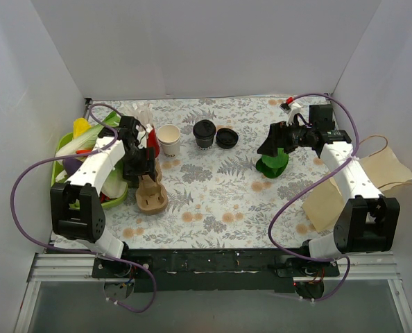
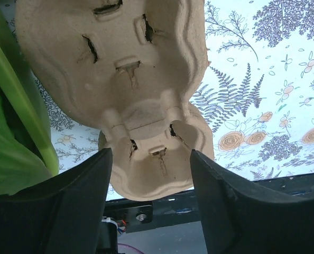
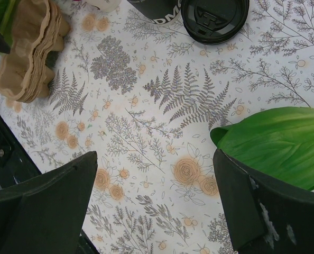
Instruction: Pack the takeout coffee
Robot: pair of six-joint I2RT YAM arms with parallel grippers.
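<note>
The table is covered with a white cloth (image 1: 220, 187) printed with grey ferns and orange flowers. Plain white walls (image 1: 206, 48) close it on three sides, and a black rail (image 1: 213, 263) runs along the near edge. The takeout coffee (image 1: 204, 133) stands upright near the back of the cloth, with its black lid on. It is between a lidless cream cup (image 1: 168, 139) and a loose black lid (image 1: 227, 138), which lies just beside it.

The left gripper (image 1: 142, 170) has its fingers apart around the narrow end of a cardboard cup carrier (image 2: 136, 79). I cannot tell if they press it. The right gripper (image 3: 154, 156) is wide open over bare cloth, holding nothing, next to a green leaf (image 3: 278, 143). A brown paper bag (image 1: 383, 170) lies at the right edge. A green tray (image 1: 56, 163) with vegetables sits at the left.
</note>
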